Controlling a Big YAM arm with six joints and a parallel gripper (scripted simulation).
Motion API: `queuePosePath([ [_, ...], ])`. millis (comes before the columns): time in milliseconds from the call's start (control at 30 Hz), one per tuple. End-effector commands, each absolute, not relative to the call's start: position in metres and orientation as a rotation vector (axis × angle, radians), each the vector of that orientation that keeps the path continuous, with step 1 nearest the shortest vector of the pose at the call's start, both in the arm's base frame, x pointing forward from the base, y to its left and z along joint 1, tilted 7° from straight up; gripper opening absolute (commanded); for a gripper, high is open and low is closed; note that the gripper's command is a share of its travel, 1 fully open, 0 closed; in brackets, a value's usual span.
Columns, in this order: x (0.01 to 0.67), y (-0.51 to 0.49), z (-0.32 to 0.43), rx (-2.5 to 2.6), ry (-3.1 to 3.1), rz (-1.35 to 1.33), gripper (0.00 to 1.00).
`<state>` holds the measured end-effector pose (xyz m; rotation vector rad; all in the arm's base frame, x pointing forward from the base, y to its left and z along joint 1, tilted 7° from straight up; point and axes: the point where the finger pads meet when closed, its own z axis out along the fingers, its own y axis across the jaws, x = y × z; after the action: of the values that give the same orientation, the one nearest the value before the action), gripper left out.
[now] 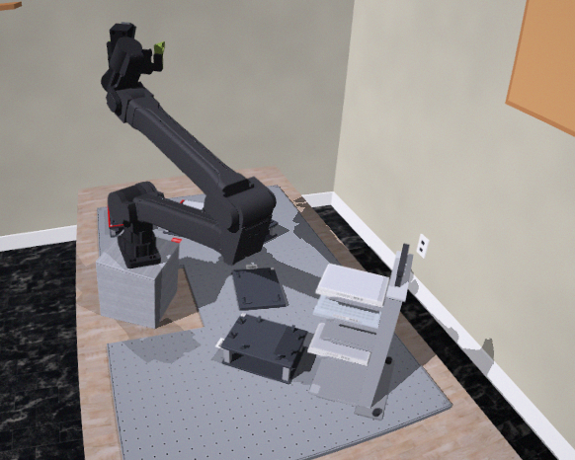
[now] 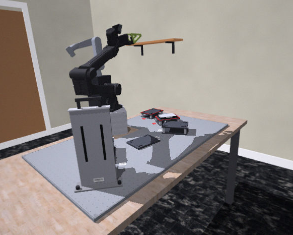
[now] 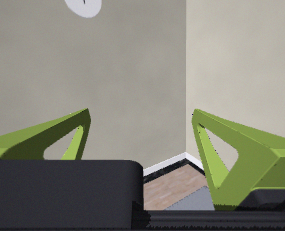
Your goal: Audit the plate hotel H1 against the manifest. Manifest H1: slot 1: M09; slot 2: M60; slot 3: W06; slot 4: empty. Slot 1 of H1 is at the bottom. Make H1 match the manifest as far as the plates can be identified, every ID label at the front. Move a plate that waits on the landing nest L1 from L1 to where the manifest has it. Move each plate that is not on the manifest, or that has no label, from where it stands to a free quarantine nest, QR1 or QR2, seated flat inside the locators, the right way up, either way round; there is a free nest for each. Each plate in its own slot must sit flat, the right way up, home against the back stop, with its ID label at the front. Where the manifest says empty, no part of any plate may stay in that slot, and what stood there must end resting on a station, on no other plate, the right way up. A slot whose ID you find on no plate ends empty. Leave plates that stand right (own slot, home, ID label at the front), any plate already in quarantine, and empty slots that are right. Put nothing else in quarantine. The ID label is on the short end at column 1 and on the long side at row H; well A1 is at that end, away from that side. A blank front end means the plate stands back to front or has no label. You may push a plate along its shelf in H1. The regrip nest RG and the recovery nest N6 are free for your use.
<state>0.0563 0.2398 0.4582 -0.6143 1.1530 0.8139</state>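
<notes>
Beige walls back the table (image 1: 129, 434); the hand (image 3: 140, 130), fingers apart and empty, hangs high, with the plate rack (image 1: 384, 341) far below.

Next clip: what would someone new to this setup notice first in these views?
The black arm reared high above the table, its green gripper wide open and holding nothing, aimed at the wall. Next, the grey plate hotel at the mat's right edge, with pale plates on three shelves. In the exterior view, two red-edged nests sit behind the arm, one carrying a white plate.
</notes>
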Motion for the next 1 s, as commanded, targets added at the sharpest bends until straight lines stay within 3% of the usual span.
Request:
queuePosePath([
  [0,0.056,0.239,0.461,-0.61,1.152,0.818,1.0],
  [533,0.056,0.239,0.461,-0.61,1.152,0.818,1.0],
  [567,0.064,0.234,0.49,-0.578,1.152,0.796,0.0],
  [700,0.069,0.253,0.457,-0.636,1.176,0.73,0.0],
  [833,0.08,0.252,0.481,-0.618,1.193,0.68,0.0],
  [900,0.083,0.264,0.442,-0.673,1.205,0.64,0.0],
  [967,0.089,0.258,0.474,-0.635,1.213,0.63,0.0],
])
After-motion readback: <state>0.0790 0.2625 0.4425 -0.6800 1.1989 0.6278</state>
